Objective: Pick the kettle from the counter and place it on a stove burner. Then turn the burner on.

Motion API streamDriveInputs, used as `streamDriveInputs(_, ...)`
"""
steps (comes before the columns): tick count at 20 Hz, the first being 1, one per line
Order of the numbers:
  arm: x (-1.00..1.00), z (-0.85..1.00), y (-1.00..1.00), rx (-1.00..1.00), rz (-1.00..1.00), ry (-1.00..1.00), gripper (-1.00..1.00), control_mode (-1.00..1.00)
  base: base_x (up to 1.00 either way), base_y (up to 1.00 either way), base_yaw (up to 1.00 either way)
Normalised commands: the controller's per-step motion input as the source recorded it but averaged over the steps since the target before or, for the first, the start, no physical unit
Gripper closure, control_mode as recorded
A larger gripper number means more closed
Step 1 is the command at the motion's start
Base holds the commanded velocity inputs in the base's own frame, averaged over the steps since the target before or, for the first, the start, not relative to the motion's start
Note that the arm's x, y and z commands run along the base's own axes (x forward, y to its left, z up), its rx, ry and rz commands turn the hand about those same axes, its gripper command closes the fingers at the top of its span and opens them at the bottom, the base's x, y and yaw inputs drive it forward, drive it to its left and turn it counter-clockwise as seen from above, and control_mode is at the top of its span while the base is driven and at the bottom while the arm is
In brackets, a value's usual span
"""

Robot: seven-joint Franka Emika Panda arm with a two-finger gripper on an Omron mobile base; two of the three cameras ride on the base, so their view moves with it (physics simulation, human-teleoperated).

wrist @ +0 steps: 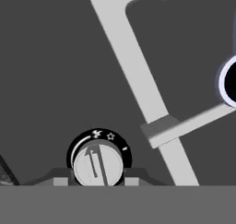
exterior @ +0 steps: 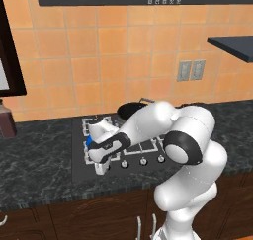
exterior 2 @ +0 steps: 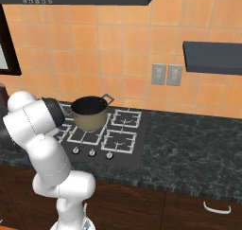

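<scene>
The blue kettle (exterior: pixel 88 141) stands on the front-left stove burner (exterior: pixel 94 155), mostly hidden behind my hand. My gripper (exterior: pixel 101 169) reaches down at the stove's front edge, just in front of that burner. In the hand view my gripper (wrist: pixel 96 180) sits with one fingertip on each side of a round silver knob (wrist: pixel 98 165), shut on it; the knob's pointer stands nearly upright inside its dark dial ring. Pale bars of the burner grate (wrist: pixel 138 80) run past above the knob. The marbled counter (exterior: pixel 34 155) surrounds the stove.
A bronze-brown pot (exterior 2: pixel 89 113) sits on a rear burner beside my arm. Four more knobs (exterior: pixel 143 161) line the stove front to the right of my hand. A dark jar (exterior: pixel 6 120) stands at the far left. A dark shelf (exterior 2: pixel 212 56) juts from the wall at right.
</scene>
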Motion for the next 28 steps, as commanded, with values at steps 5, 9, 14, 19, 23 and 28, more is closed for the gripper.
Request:
streamDriveInputs(5, -0.03, -0.02, -0.04, 0.0, 0.06, 0.0, -1.0, -1.0, 0.0, 0.0, 0.0)
streamDriveInputs(9, 0.0, 0.0, 0.0, 0.0, 0.0, 0.0, -1.0, -1.0, 0.0, 0.0, 0.0)
streamDriveInputs(14, 0.0, 0.01, -0.08, 0.0, 0.0, 0.0, -1.0, -1.0, 0.0, 0.0, 0.0)
streamDriveInputs(19, 0.01, 0.16, -0.3, 0.0, -0.02, -0.01, -1.0, -1.0, 0.0, 0.0, 0.0)
streamDriveInputs(23, 0.13, 0.25, -0.22, 0.0, -0.02, -0.03, -1.0, -1.0, 0.0, 0.0, 0.0)
streamDriveInputs(28, -0.19, 0.79, -0.06, 0.03, 0.0, -0.05, -1.0, -1.0, 0.0, 0.0, 0.0)
